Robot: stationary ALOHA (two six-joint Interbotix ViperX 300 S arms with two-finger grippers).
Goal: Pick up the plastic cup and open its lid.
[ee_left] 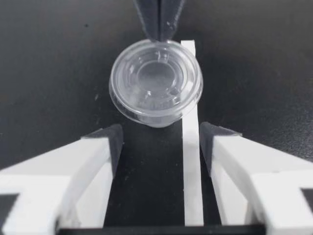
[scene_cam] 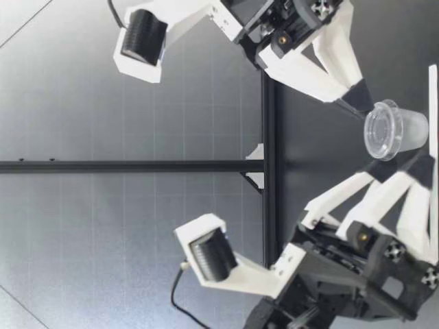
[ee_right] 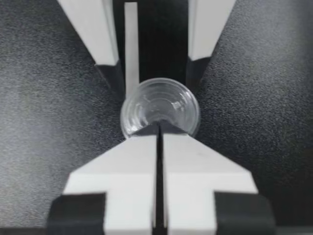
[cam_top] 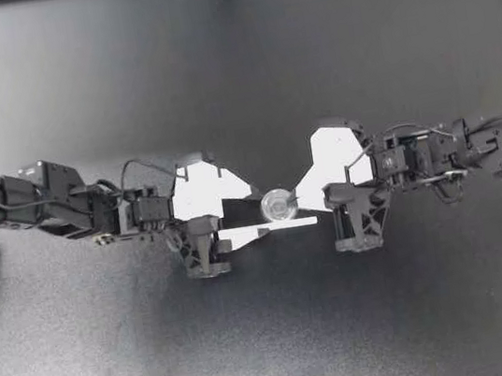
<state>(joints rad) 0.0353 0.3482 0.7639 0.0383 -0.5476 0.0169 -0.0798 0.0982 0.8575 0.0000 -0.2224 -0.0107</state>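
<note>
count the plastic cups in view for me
1. The lidded plastic cup sits between my open left gripper and my shut right gripper, whose tips are at its rim. No second cup shows in any view.

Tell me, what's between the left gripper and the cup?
Just dark table and a white strip, in the left wrist view; my left gripper is open, the cup ahead of it.

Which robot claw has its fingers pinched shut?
My right gripper: its two fingers are pressed together at the rim of the plastic cup. My left gripper has its fingers wide apart, with the cup ahead of them.
</note>
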